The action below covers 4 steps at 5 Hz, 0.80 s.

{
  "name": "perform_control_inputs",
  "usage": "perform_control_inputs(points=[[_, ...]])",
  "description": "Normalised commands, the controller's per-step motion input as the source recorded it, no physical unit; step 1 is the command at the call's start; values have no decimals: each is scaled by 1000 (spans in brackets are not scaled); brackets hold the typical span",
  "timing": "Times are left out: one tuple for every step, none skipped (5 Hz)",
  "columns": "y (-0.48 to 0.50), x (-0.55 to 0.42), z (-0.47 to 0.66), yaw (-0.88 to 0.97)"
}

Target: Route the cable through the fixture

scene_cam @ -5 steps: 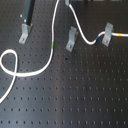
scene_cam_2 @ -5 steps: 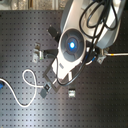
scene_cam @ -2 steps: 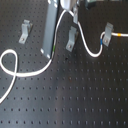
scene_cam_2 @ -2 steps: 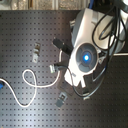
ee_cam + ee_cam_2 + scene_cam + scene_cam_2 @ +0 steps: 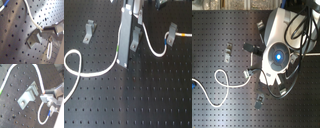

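Note:
The white cable (image 5: pixel 94 72) loops at the first exterior view's left, runs under my gripper (image 5: pixel 122 63), then curves to the right-hand clip (image 5: pixel 170 36). Its blue and yellow bands (image 5: pixel 182 35) sit at and just past that clip. The fixture shows as three grey metal clips bolted to the board; the middle clip (image 5: pixel 136 40) stands just right of my fingers. Both wrist views show the fingertips (image 5: pixel 45 97) shut on the cable (image 5: pixel 40 82) right beside that clip (image 5: pixel 28 96). In the first wrist view the cable (image 5: pixel 31 15) meets the gripper (image 5: pixel 44 28) to the right of the clip (image 5: pixel 37 38).
The left clip (image 5: pixel 88 31) stands free on the black perforated board (image 5: pixel 149 95). In the second exterior view the arm's body (image 5: pixel 279 52) and its black hoses cover the middle; the cable loop (image 5: pixel 222 82) and two clips (image 5: pixel 228 52) (image 5: pixel 259 101) show around it.
My gripper has moved rightward and down in the first exterior view, from near the left clip to the middle clip, dragging the cable with it. The loop at the left has stayed.

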Motion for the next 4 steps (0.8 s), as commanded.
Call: perform_control_inputs(points=[[61,-308,100,-6],[82,-260,149,189],[-73,-25,18,0],[-216,-246,440,31]])
